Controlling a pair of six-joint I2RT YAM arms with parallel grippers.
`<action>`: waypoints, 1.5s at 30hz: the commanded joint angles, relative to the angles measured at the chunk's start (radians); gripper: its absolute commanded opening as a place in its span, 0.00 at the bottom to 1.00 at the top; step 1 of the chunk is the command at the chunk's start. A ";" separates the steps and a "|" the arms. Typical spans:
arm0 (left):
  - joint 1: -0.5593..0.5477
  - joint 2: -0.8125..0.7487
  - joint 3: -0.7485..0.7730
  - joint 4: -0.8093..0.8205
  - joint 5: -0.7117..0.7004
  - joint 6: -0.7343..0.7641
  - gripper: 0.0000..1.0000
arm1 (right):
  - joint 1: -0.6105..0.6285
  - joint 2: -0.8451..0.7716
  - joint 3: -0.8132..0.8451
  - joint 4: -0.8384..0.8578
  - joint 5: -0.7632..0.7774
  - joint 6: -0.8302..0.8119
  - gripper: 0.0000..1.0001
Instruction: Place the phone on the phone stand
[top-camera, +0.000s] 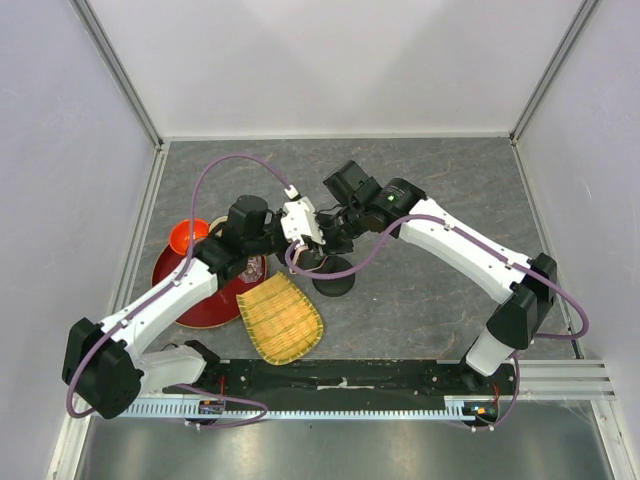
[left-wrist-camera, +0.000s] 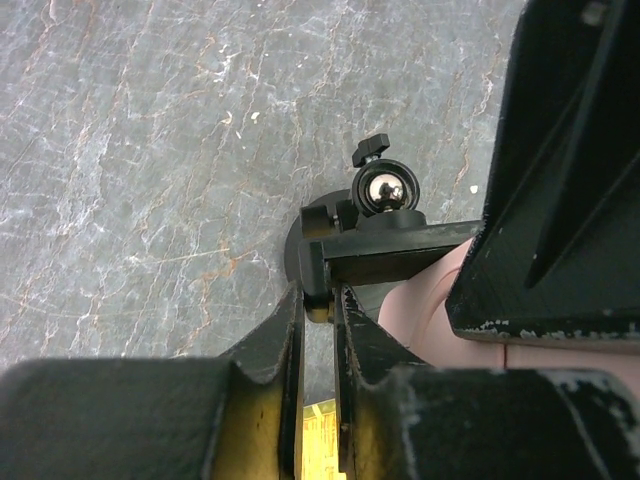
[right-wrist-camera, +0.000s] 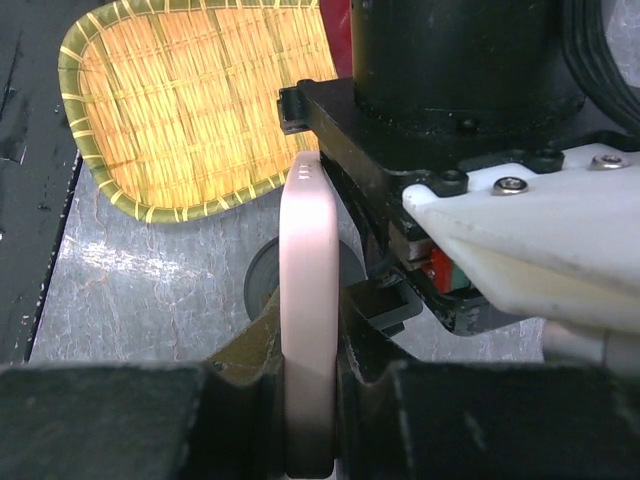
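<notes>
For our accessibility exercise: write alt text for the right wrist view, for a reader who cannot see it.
The right fingers clamp the phone, seen edge-on as an upright pink strip. Behind it lie a yellow woven tray and grey table; the left arm fills the right side.

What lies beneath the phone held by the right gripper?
Past the phone, part of the round base of the phone stand shows on the grey table. The phone and the right gripper cover the rest of it.
</notes>
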 joint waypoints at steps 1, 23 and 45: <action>-0.021 -0.069 0.019 0.027 -0.017 0.003 0.02 | -0.008 -0.015 -0.024 0.066 0.079 0.090 0.00; -0.022 -0.204 -0.070 0.182 -0.546 -0.215 0.02 | -0.011 -0.136 -0.309 0.109 0.518 0.779 0.00; -0.047 -0.299 -0.125 0.232 -0.495 -0.192 0.02 | -0.020 -0.047 -0.282 -0.038 0.898 0.989 0.00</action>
